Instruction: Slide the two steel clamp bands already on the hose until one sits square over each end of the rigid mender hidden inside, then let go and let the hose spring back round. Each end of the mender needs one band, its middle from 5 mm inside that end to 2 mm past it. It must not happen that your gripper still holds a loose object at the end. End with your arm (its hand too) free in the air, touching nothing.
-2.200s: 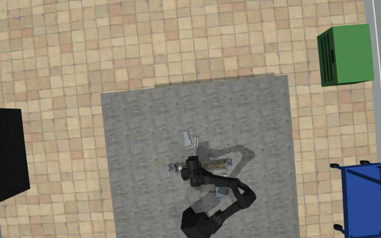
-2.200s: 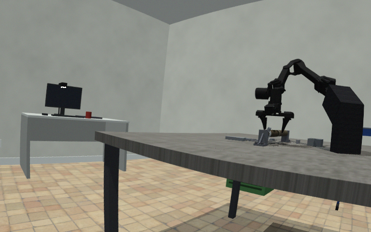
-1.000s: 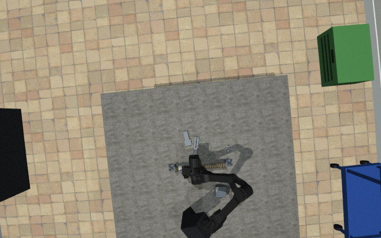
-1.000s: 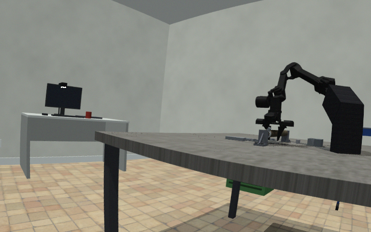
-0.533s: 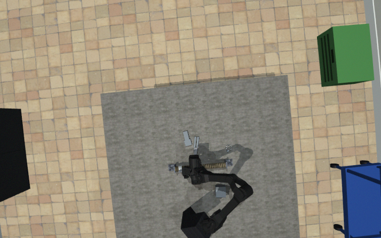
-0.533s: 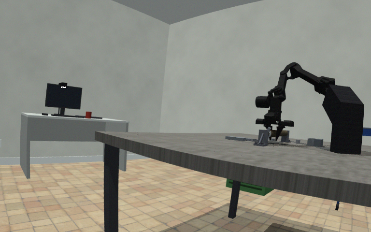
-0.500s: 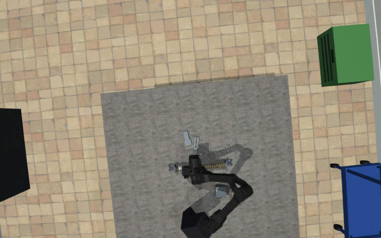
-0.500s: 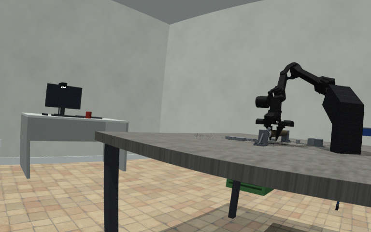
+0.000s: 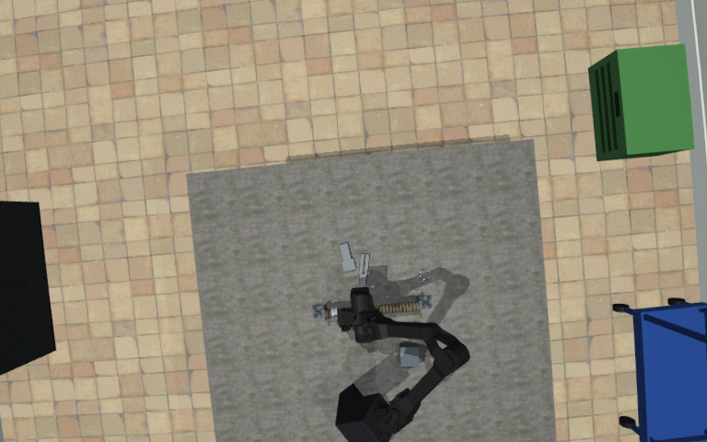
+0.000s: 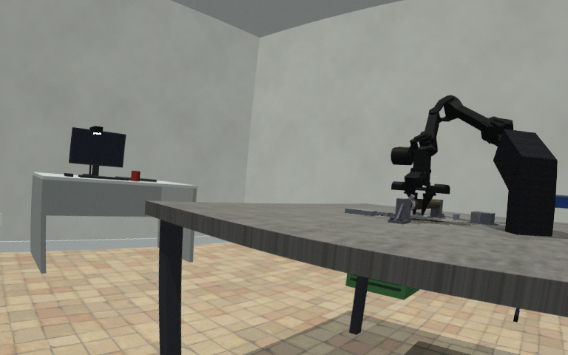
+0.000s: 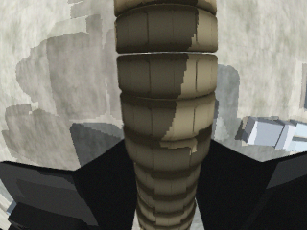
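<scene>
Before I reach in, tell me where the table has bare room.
Widest free patch: the far half of the table, from its far edge to the two grey strips. The side margins are free too. Crowded: around the hose, gripper shut on it, small ring, grey block, arm base.

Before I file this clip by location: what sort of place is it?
Probably a workshop or lab room: a grey worktable bearing the robot arm and a clamped hose, a desk with a monitor, and a blue cart on the tiled floor.
</scene>
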Motion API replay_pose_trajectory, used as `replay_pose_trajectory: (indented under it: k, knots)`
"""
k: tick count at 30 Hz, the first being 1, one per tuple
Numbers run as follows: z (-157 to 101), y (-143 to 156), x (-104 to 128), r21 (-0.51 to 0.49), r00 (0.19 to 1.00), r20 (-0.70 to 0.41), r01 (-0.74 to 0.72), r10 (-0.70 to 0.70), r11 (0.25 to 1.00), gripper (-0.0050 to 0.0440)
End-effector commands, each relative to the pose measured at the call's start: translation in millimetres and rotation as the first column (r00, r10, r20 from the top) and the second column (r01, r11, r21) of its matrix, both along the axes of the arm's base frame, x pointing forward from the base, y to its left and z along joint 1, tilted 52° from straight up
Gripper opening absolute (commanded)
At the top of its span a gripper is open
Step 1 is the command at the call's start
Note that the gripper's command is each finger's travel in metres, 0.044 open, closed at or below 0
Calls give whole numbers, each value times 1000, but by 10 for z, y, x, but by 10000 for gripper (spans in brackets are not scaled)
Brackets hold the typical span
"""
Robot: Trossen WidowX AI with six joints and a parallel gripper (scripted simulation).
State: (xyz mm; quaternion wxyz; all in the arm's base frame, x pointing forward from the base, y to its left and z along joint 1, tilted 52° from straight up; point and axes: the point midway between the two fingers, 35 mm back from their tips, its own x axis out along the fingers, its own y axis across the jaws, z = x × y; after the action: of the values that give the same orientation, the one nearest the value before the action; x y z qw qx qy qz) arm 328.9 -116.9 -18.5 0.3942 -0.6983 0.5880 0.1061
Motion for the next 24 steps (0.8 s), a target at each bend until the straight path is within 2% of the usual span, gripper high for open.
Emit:
replay_pose_trajectory:
  k: [1,9,11,20,24]
  knots:
    - [-9,6,3,5,1000,-3,-5,5,1000,24]
    - [-9,6,3,5,1000,-3,-5,5,1000,216]
    - [-9,6,3,5,1000,-3,-5,5,1000,216]
    - [-9,6,3,5,1000,-3,-5,5,1000,432]
    - [187,6,-66,5,1000,-3,-5,5,1000,440]
